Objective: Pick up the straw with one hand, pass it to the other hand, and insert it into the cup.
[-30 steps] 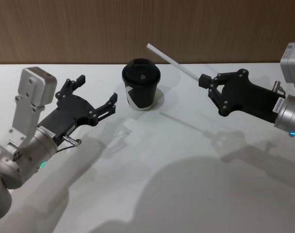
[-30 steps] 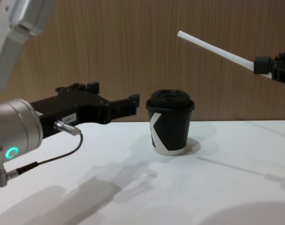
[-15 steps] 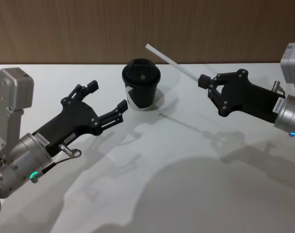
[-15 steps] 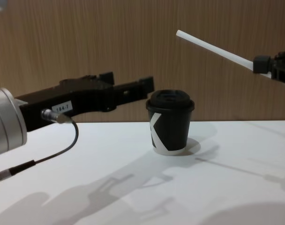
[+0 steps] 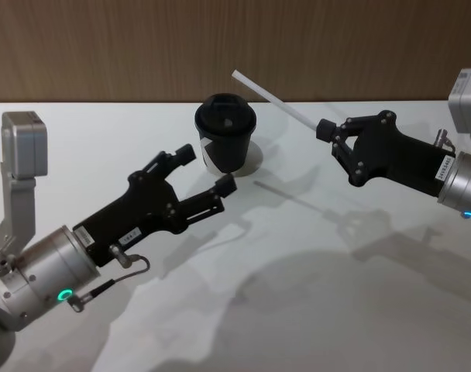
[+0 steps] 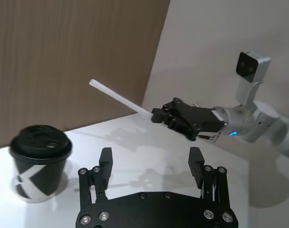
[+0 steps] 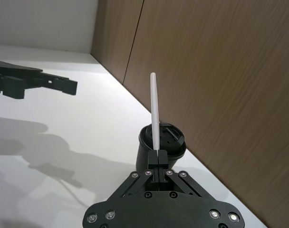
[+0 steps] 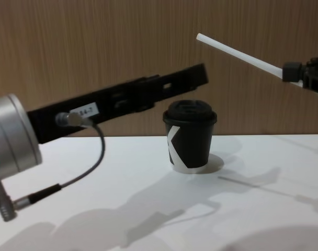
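The white straw [image 5: 276, 99] slants up and to the left over the black lidded cup [image 5: 225, 143], which stands upright at the back of the table. My right gripper [image 5: 324, 128] is shut on the straw's lower end, to the right of the cup and above the table. From the right wrist the straw [image 7: 154, 109] points past the cup lid [image 7: 172, 137]. My left gripper [image 5: 207, 169] is open with nothing between its fingers, just front-left of the cup. Seen from the chest, the left gripper [image 8: 198, 77] reaches above the cup [image 8: 189, 136], lower than the straw's free end [image 8: 201, 37].
The white table [image 5: 297, 271] is bare in front of the cup. A wooden wall [image 5: 104, 46] runs right behind it. A thin black cable [image 8: 91, 162] loops under my left wrist.
My left gripper has swung forward and to the right, from left of the cup to beside it, and has risen toward the straw. The right gripper and the straw have stayed still.
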